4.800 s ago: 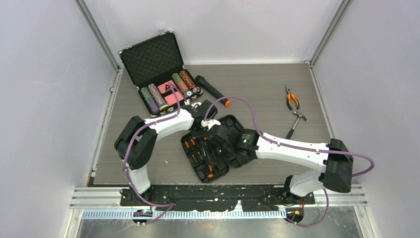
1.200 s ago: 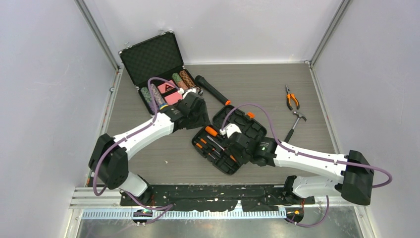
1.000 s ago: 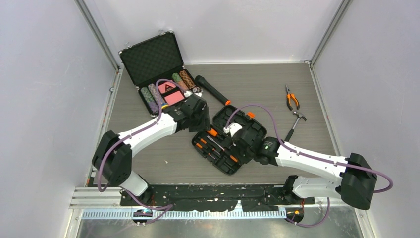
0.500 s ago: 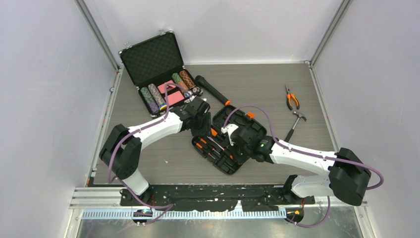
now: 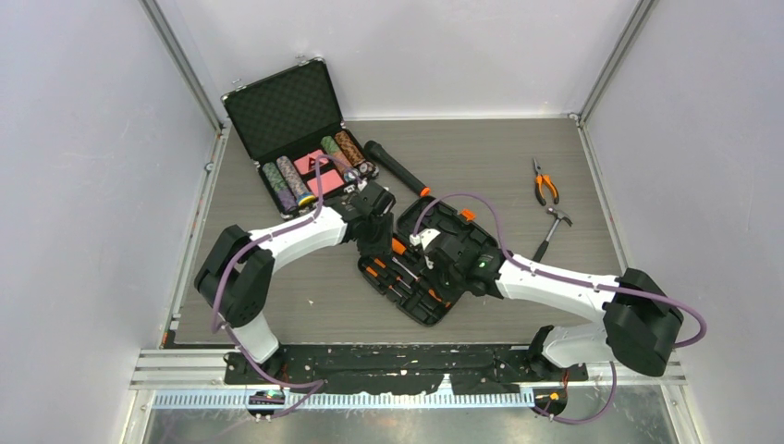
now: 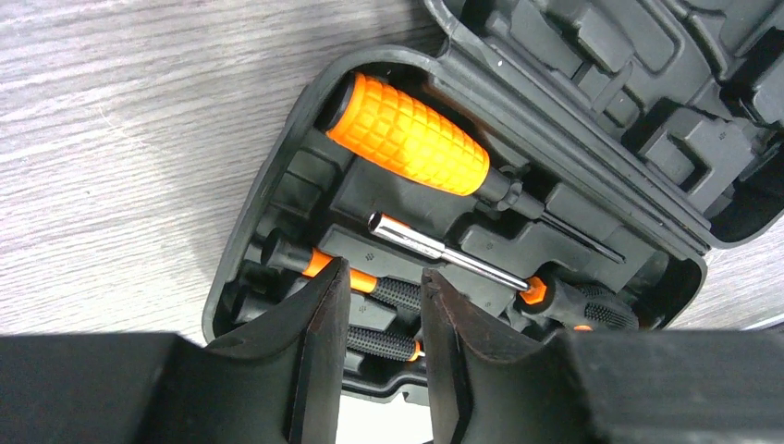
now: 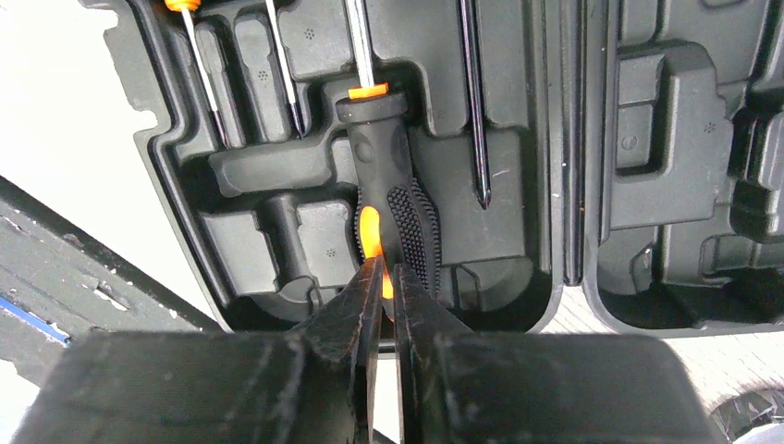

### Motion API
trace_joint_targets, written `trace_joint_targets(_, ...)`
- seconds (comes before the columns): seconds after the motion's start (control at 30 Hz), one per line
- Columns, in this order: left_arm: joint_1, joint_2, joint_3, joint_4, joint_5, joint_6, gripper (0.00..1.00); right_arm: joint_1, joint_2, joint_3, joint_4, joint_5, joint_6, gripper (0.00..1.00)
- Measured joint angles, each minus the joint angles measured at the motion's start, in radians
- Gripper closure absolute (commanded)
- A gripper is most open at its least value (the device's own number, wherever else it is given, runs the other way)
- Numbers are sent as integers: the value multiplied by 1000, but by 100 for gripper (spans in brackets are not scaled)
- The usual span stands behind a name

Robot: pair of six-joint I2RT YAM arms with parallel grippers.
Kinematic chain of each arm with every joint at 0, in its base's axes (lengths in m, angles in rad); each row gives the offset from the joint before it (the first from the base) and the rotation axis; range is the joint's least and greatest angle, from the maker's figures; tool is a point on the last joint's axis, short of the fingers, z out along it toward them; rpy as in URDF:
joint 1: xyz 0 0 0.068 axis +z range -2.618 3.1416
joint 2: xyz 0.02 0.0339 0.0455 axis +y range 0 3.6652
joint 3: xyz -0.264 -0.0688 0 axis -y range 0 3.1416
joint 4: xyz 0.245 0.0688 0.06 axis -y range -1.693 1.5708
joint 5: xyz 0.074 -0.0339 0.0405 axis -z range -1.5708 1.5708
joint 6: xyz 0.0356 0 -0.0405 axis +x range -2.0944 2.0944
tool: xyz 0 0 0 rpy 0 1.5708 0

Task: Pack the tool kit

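Screwdrivers (image 7: pixel 393 194) sit in the black plastic case (image 5: pixel 427 314) under my half-open left fingers (image 6: pixel 319 314) and near-shut right fingers (image 7: pixel 365 305), both empty; pliers (image 5: pixel 545 185) and hammer (image 5: pixel 552 231) lie well beyond them.

Plain pale walls (image 5: pixel 83 185) enclose a grey wood-grain worktop (image 5: pixel 481 153), with aluminium rails (image 5: pixel 183 65) running up the back corners under even light

Black ribbed clamshell case (image 5: pixel 421 310) open flat, set diag. at frame centre. Orange/black screwdrivers (image 6: pixel 407 134) seated in moulded slots, lower-left half. Orange-handled pliers (image 5: pixel 545 182) & hammer (image 5: pixel 552 233) loose at right, apart from case.
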State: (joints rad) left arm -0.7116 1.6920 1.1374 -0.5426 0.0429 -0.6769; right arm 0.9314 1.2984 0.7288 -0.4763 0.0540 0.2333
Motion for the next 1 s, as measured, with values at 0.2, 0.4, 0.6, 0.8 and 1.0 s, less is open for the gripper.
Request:
trace_joint_targets(0.2, -3, 19, 43, -17, -16, 5, 72, -4, 23, 24, -26, -5, 5, 87)
trace_joint_targets(0.4, -9, 42, 91, -35, -23, 15, 78, -4, 24, 27, -29, -5, 5, 86)
trace_joint_targets(0.6, -14, 96, 121, -57, -42, 39, 80, -4, 24, 27, -29, -6, 5, 87)
trace_joint_targets(0.8, -14, 126, 140, -81, -63, 71, 80, -4, 24, 27, -29, -7, 5, 87)
trace_joint_targets(1.0, -14, 134, 161, -103, -67, 116, 81, -5, 24, 27, -29, -7, 5, 87)
